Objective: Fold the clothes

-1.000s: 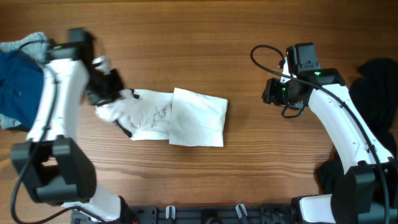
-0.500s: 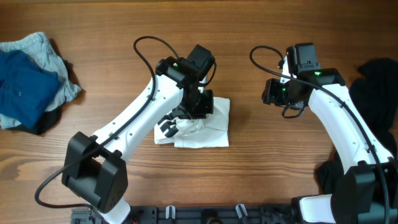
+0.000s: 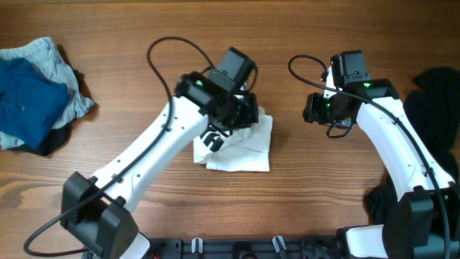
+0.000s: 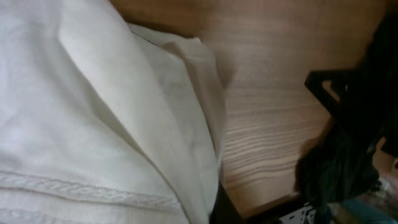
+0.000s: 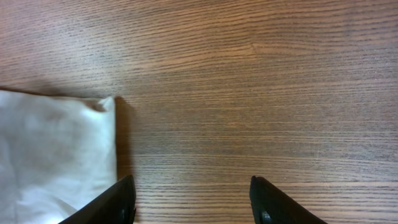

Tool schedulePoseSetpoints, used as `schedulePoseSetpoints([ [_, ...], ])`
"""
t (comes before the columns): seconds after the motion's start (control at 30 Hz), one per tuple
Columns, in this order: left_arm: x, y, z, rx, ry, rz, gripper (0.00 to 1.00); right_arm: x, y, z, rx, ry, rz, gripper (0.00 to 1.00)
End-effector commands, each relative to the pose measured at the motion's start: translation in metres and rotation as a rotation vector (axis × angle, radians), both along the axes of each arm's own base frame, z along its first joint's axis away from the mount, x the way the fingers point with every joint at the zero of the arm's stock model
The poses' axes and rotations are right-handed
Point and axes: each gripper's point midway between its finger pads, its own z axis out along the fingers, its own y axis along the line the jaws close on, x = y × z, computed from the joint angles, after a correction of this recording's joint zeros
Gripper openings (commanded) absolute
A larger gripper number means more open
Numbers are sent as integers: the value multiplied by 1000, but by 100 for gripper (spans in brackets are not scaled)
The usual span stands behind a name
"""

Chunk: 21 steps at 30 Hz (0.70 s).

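Since a second ago our left arm has swung from the left side to mid-table, dragging the white shirt [image 3: 244,150] over itself into a smaller, thicker bundle. Nearest our bases, the wood along the near edge of the table [image 3: 309,208] lies bare, so we have room to retreat there.

At mid-table the left gripper [image 3: 230,122] sits over the bundle's far edge. Cloth fills the left half of its camera, so we cannot tell whether it grips or has let go. If we lift while a layer clings, we judge the fold would peel open.

The right gripper [image 5: 193,200] hovers near the shirt's right side, jaws apart with nothing between them. The two wrists are close, so a sideways move risks a knock.

Farther off, the blue pile [image 3: 25,93] fills the far-left corner and a black garment [image 3: 435,86] lies at the right edge, both well apart from the shirt.
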Motion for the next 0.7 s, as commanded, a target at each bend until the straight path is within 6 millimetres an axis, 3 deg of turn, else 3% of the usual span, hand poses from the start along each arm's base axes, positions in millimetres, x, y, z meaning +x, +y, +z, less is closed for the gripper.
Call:
schedulePoseSetpoints([
  [0.0, -10, -20, -20, 18, 47, -39, 49, -1, -4, 2, -24, 0, 22, 60],
  [0.07, -19, -31, -25, 6, 72, -77, 49, -3, -4, 1, -25, 9, 21, 60],
  [0.13, -15, -24, -18, 8, 43, -98, 46, -3, -4, 1, -24, 11, 22, 61],
  [0.2, 0, 12, -6, 55, 7, -23, 44, -3, 12, 4, 47, -5, 125, 65],
  [0.23, 11, 40, 2, 90, -11, 47, 44, -4, 33, 10, 146, -32, 252, 66],
  [0.27, 29, 84, 13, 122, -37, 152, 45, -10, 66, 24, 322, -82, 415, 65],
  [0.33, 51, 132, 15, 121, -33, 291, 48, -19, 99, 41, 470, -133, 560, 65],
  [0.4, 61, 161, 7, 113, 5, 375, 48, -23, 116, 41, 460, -140, 623, 66],
  [0.47, 64, 170, -7, 125, 47, 379, 49, -23, 127, 25, 361, -105, 613, 66],
  [0.6, 63, 165, -34, 164, 111, 330, 53, -30, 147, -18, 280, 9, 616, 62],
  [0.63, 62, 162, -42, 171, 133, 321, 54, -27, 137, -37, 210, 66, 521, 52],
  [0.67, 59, 157, -55, 188, 170, 301, 52, -16, 105, -61, 40, 117, 311, 50],
])
